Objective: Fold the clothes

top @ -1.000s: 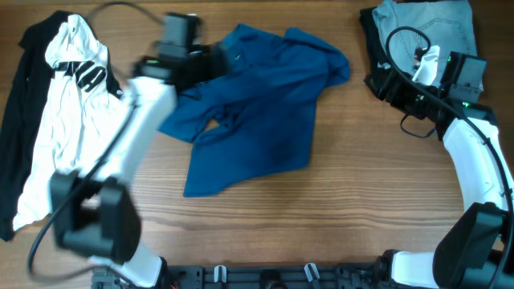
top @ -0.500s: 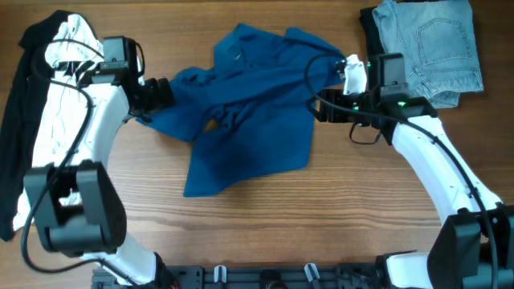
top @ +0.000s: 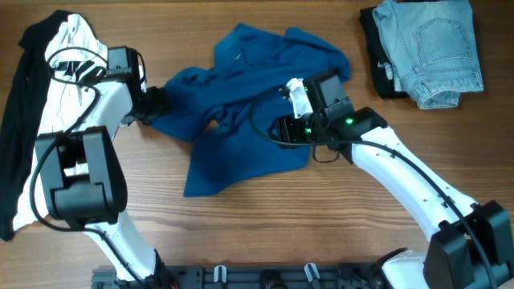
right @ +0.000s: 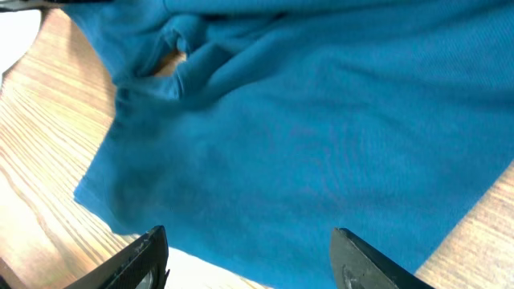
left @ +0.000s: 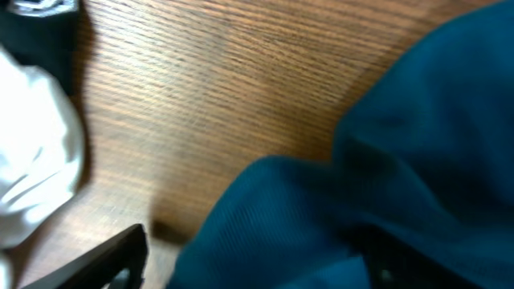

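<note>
The teal-blue shirt (top: 257,112) lies crumpled in the middle of the table. My left gripper (top: 157,103) is at the shirt's left edge; in the left wrist view its jaws (left: 265,265) stand wide apart with a fold of the shirt (left: 385,160) between them. My right gripper (top: 277,128) hovers over the shirt's middle. It is open and empty in the right wrist view (right: 253,261), with the shirt (right: 321,136) spread below. The white top with black stripes (top: 56,120) and the black garment (top: 20,96) lie at the far left. The light-blue jeans (top: 434,48) lie folded at the back right.
The wooden table (top: 361,233) shows bare in front of the shirt. A dark garment (top: 377,60) lies under the jeans' left side. The arm bases stand along the front edge (top: 265,277).
My right arm has swung from the jeans across to the shirt's middle. My left gripper has moved from the shirt's back down to its left edge.
</note>
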Robot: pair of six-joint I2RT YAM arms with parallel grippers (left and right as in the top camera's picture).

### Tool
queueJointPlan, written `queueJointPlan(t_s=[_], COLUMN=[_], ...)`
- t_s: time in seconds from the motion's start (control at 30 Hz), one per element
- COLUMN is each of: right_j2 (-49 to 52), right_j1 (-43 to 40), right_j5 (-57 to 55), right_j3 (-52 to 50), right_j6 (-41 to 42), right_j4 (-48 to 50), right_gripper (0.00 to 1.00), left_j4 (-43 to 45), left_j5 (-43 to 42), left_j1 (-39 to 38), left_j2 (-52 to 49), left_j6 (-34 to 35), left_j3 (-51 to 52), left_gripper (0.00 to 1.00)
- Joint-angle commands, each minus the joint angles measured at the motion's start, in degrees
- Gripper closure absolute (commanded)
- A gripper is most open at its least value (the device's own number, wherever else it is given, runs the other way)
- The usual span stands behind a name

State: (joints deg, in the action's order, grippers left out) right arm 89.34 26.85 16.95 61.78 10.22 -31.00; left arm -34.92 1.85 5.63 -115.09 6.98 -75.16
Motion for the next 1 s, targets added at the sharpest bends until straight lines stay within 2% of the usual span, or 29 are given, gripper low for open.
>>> queueJointPlan(t_s=[0.0, 0.03, 0.13, 0.17, 0.27, 0.37, 0.53, 0.67, 0.77, 0.97], right_j2=[1.4, 1.7, 2.3, 2.4, 3.5, 5.9, 10.6, 12.5, 13.2, 17.7], right_j1=[0.2, 0.2, 0.2, 0.2, 0.2, 0.2, 0.2, 0.2, 0.2, 0.2], right_j5=[-2.1, -2.1, -2.1, -2.2, -2.8, -3.2, -3.2, -4.1, -4.1, -5.2], right_j3=[1.2, 1.2, 1.2, 1.2, 1.2, 0.7, 0.5, 0.5, 0.4, -1.8], right_j6=[0.5, 0.8, 2.1, 2.8, 4.1, 5.0, 5.0, 6.8, 6.9, 8.5], right_j4=[-1.3, -1.9, -3.5, -4.2, -5.9, -6.6, -8.1, -11.7, -11.7, -9.1], right_gripper=[0.35, 0.36, 0.37, 0.38, 0.44, 0.45, 0.44, 0.34, 0.32, 0.33], left_j4=[1.4, 1.4, 0.7, 0.4, -2.0, -6.2, -7.9, -6.6, -6.5, -7.1], left_j5=[0.6, 0.5, 0.5, 0.5, -1.4, -3.4, -2.7, -0.2, -0.3, -0.2], left_j1=[0.2, 0.2, 0.2, 0.2, 0.2, 0.2, 0.3, 0.3, 0.3, 0.3], left_j2=[-3.7, -4.2, -4.4, -4.2, -1.5, 5.8, 27.2, 38.8, 41.4, 40.0], left_j6=[-0.6, -0.5, 0.1, 1.2, 3.5, 6.1, 8.4, 8.5, 8.5, 8.5], left_j3=[0.7, 0.7, 0.7, 0.7, 0.0, -1.8, -3.0, -3.0, -3.0, -3.0], left_gripper=[0.30, 0.42, 0.93, 0.96, 0.96, 0.96, 0.96, 0.96, 0.96, 0.96])
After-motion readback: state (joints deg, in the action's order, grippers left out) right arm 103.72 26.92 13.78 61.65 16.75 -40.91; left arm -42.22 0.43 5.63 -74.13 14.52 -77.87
